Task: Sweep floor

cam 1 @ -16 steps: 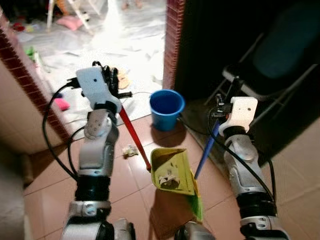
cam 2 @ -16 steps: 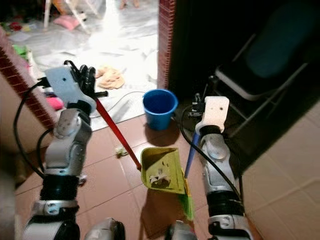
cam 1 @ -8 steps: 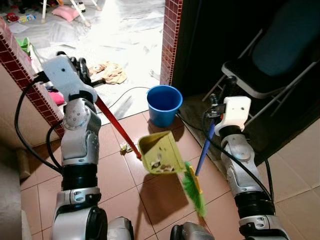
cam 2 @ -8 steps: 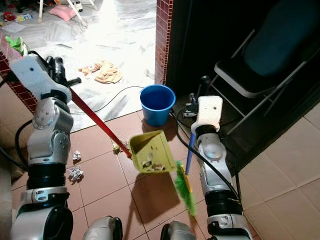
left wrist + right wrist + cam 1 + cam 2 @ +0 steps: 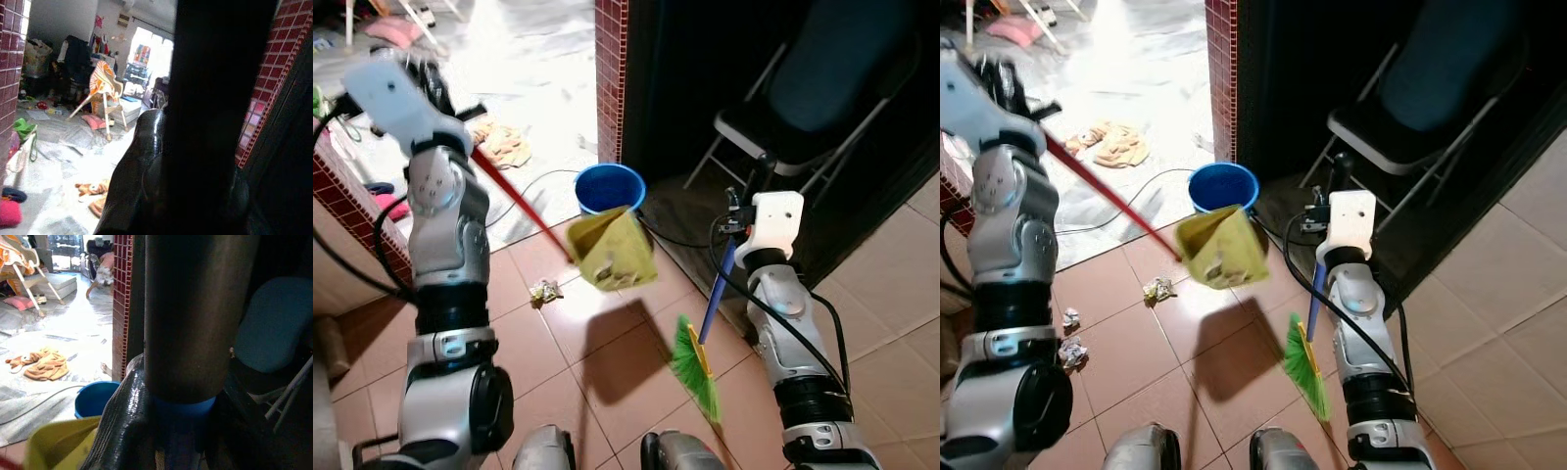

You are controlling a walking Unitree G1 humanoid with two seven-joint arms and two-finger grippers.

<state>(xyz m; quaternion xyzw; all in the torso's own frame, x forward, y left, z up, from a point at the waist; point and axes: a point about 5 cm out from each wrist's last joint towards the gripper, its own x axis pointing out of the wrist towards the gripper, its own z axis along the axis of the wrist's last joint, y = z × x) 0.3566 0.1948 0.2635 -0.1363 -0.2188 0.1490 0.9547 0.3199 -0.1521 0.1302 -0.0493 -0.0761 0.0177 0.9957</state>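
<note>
Yellow plastic showed in the middle of the scene: a dustpan (image 5: 609,252) hung above the terracotta floor tiles (image 5: 607,362), tilted, with scraps of paper in it, just in front of a blue bucket (image 5: 608,189) that stood on the floor beside a red-tiled pillar (image 5: 610,69). The dustpan's long red handle (image 5: 514,201) ran up to the left end effector (image 5: 438,86), raised high, which was clenched around the handle's upper end. The pan's shadow lay on the tiles beneath it.

The right end effector (image 5: 741,211) was clamped on the blue handle (image 5: 716,290) of a broom, and in the right wrist view its black fingers (image 5: 122,431) wrapped the shaft. The broom's green bristles (image 5: 695,369) pointed down toward the tiles near the robot's feet; whether they touched the floor could not be told.

A crumpled paper ball (image 5: 545,291) lay on the tiles left of the dustpan, and two more (image 5: 1068,338) lay further left in the right eye view. A folding chair (image 5: 803,108) with a dark seat stood in the dark recess to the right. Beyond the pillar, a beige cloth (image 5: 507,147) lay on the pale floor of a bright room, and a cable (image 5: 533,191) trailed across it toward the bucket.
</note>
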